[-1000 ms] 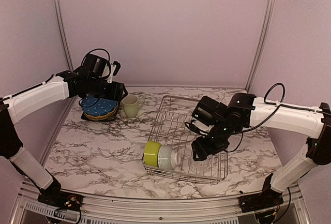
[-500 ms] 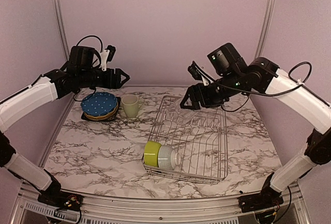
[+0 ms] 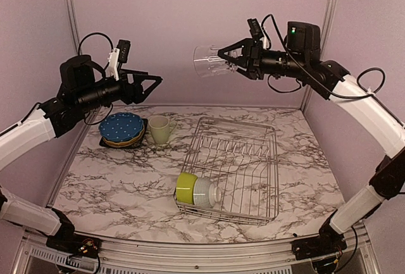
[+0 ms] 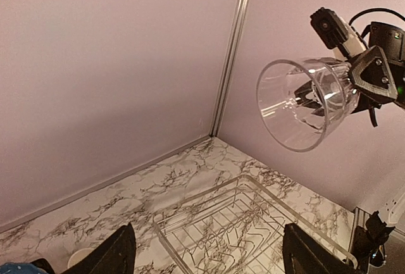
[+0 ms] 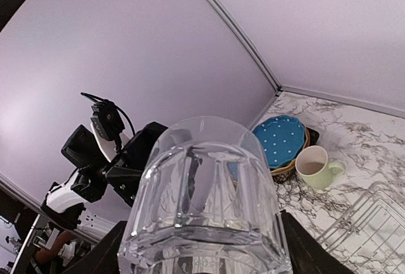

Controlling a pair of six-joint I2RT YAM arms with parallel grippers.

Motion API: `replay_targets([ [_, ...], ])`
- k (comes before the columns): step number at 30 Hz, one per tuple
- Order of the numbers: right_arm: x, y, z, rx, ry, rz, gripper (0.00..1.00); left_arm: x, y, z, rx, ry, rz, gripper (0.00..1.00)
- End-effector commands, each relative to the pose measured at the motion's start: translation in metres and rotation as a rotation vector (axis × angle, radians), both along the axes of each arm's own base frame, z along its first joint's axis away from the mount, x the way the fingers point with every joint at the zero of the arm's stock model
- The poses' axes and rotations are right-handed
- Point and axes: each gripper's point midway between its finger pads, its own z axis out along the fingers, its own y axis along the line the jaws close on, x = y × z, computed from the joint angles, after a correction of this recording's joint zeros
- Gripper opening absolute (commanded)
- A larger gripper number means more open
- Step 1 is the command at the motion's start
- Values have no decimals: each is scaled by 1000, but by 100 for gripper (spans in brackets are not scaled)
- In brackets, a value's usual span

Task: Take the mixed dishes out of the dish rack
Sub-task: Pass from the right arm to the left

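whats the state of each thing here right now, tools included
glass, lifted high, lying sideways
right tool, shut on the glass
left tool, open, empty, raised
rack, on the table, two bowls in its near left corner
green bowl, on its side in the rack
white bowl, on its side, against the green bowl
mug, upright on the table
blue plate, flat on top of other plates

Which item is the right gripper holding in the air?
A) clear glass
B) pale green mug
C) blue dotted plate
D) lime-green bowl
A: the clear glass lies sideways in the right gripper, high above the dish rack.
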Motion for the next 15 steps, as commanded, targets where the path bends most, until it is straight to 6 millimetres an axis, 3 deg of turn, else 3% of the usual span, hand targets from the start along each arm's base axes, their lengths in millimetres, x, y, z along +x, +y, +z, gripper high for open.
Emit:
replay_targets([
  [1,-16,15,49,193,-83,168,52,-28,-16,48,-40,-192,-109,82],
  [6,-21,22,57,254,-89,243,51,-46,-36,64,-28,-260,-188,82],
  [15,-21,32,40,244,-18,307,50,-65,-65,76,23,-353,-249,80],
])
